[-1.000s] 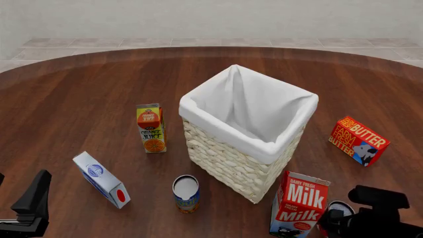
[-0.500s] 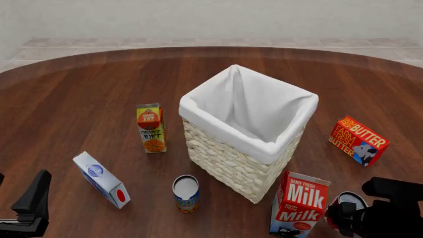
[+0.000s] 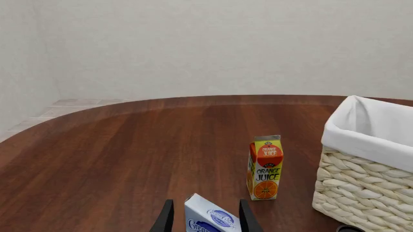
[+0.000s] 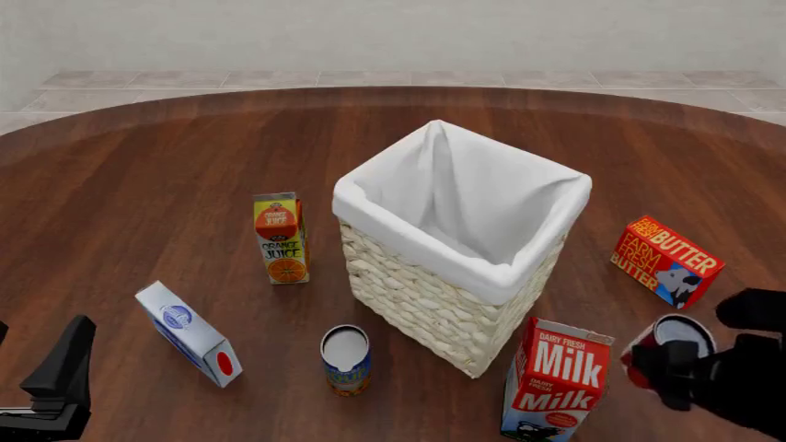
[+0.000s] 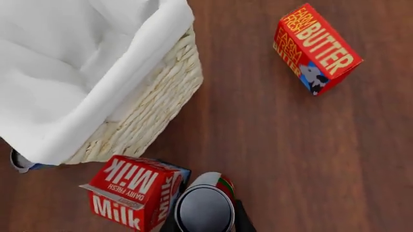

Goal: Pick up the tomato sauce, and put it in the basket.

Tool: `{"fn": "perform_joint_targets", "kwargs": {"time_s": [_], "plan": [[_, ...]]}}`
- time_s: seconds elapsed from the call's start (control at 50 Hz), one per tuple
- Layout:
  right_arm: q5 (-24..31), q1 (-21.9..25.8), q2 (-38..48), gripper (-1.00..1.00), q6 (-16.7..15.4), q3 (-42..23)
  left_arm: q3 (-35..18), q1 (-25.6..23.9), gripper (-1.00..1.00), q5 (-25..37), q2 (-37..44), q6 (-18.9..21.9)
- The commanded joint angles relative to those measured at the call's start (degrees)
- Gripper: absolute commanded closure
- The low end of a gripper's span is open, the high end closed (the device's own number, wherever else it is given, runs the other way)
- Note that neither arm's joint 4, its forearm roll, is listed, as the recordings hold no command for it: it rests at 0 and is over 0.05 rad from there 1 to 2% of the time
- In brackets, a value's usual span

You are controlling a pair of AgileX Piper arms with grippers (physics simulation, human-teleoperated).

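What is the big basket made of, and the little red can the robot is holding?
The basket looks like woven cream wicker, from its braided, bumpy walls, with soft white cloth folded over the rim. The tomato sauce looks like a metal can: a flat, shiny silvery top and a glossy red label. It's a render, so that's a guess.

Both arms are matte black, each end effector (image 4: 673, 373) with flat angular black fingers (image 3: 166, 220).

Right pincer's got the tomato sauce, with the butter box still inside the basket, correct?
Not quite. The butter box lies on the table to the right of the basket, as the front view shows. The right pincer does hold the tomato sauce.
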Motion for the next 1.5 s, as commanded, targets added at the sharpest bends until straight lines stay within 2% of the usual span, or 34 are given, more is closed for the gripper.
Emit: {"fn": "perform_joint_targets", "kwargs": {"time_s": [0.02,0.28,0.46,0.62,1.16,1.3,1.5], "plan": [[5.54,0.03,-2.3,1.0,-1.07,-6.3,-0.04,-0.24,-1.0,0.11,-0.02,0.05],[10.54,-0.02,-3.84,1.0,-2.92,-12.06,-0.04,-0.24,-1.0,0.11,-0.03,0.04],[12.0,1.25,-4.31,1.0,-3.34,-13.76,-0.04,-0.23,-1.0,0.08,-0.03,0.04],[13.87,2.37,-4.31,1.0,-4.42,-19.39,-0.04,-0.24,-1.0,0.09,-0.03,0.06],[12.44,6.02,1.48,1.0,-6.49,-28.1,-0.04,-0.24,-1.0,0.11,-0.03,0.04],[11.35,8.29,4.47,1.0,-7.98,-30.37,-0.04,-0.23,-1.0,0.09,-0.03,0.05],[10.04,10.81,9.21,1.0,-7.56,-34.47,-0.04,-0.25,-1.0,0.11,-0.02,0.05]]}}
